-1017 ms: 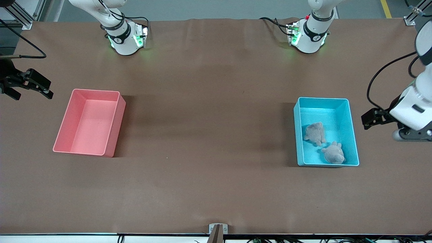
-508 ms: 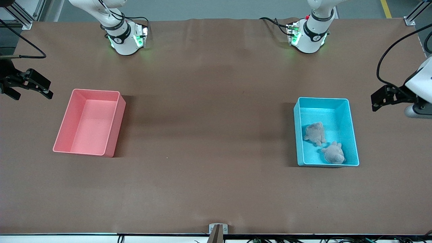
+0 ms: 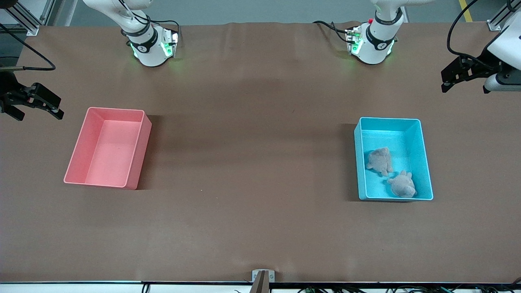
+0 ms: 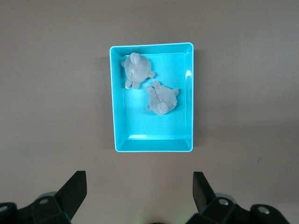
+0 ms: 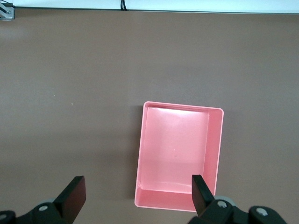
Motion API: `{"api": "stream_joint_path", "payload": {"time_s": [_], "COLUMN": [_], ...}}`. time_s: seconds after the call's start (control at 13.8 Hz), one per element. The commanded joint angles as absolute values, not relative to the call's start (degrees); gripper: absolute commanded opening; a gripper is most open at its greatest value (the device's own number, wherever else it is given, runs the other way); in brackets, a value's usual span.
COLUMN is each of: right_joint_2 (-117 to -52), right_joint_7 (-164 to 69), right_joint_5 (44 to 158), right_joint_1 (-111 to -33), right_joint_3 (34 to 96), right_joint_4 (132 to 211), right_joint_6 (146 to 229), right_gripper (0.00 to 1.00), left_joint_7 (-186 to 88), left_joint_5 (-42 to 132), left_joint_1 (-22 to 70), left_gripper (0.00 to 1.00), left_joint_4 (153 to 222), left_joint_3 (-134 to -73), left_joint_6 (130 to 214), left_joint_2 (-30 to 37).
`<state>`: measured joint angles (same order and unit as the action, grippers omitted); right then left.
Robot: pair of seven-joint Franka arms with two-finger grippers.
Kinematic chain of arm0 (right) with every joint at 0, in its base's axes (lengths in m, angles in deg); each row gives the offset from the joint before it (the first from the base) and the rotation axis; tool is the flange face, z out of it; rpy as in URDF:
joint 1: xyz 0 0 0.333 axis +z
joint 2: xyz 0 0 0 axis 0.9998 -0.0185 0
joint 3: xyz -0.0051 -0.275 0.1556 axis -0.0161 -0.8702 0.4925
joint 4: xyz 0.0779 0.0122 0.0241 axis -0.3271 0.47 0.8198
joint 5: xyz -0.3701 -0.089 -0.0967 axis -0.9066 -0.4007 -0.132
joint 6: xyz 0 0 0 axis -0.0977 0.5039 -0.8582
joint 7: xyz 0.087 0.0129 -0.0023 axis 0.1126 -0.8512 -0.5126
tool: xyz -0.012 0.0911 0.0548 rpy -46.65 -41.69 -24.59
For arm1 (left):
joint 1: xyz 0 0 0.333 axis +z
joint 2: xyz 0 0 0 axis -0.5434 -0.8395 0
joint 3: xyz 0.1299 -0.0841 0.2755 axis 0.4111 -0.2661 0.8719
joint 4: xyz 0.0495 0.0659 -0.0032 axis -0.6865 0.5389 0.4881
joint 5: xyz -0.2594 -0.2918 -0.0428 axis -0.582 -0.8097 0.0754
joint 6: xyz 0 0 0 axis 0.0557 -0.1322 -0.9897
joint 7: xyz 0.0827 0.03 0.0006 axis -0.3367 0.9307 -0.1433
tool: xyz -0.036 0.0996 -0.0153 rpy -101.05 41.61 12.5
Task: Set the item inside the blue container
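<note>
The blue container sits toward the left arm's end of the table and holds two grey plush toys lying side by side. The left wrist view looks straight down on the container and both toys. My left gripper hangs open and empty over bare table near that end's edge, away from the container; its jaws stand wide apart. My right gripper waits open and empty over the right arm's end, beside the pink bin.
An empty pink bin stands toward the right arm's end and shows in the right wrist view under the open right gripper. Brown table covering stretches between the two bins. Both arm bases stand along the table's back edge.
My left gripper has drawn away from beside the blue container, toward the base side of the table at its own end. The toys, both bins and the right arm have not moved.
</note>
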<state>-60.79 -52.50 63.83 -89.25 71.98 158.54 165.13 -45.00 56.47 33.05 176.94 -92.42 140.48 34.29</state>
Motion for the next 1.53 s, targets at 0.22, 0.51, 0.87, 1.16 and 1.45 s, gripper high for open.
{"api": "stream_joint_path", "payload": {"time_s": [0.22,0.51,0.87,1.16,1.45], "right_joint_2": [-61.2,-61.3,-61.3,-62.2,-62.3], "right_joint_7": [-52.2,-52.3,-52.4,-52.5,-52.4], "right_joint_5": [63.0,63.2,63.7,63.6,63.7], "right_joint_1": [-90.3,-91.7,-92.1,-91.7,-92.0], "right_joint_3": [72.7,72.7,72.7,72.8,72.7], "right_joint_4": [157.6,157.6,157.6,157.6,156.5], "right_joint_6": [164.7,164.5,164.7,164.9,164.6], "right_gripper": [1.00,1.00,1.00,1.00,1.00], "left_joint_7": [-46.6,-45.5,-46.3,-45.6,-45.3], "left_joint_5": [56.4,57.1,58.0,58.1,57.2], "left_joint_1": [32.7,32.9,32.6,33.0,33.0], "left_gripper": [1.00,1.00,1.00,1.00,1.00], "left_joint_4": [178.1,173.2,173.1,173.1,173.2], "left_joint_3": [-92.9,-92.7,-92.8,-92.6,-92.5], "left_joint_6": [142.5,142.2,142.6,142.5,142.4], "left_joint_2": [34.5,31.2,31.0,31.0,31.0]}}
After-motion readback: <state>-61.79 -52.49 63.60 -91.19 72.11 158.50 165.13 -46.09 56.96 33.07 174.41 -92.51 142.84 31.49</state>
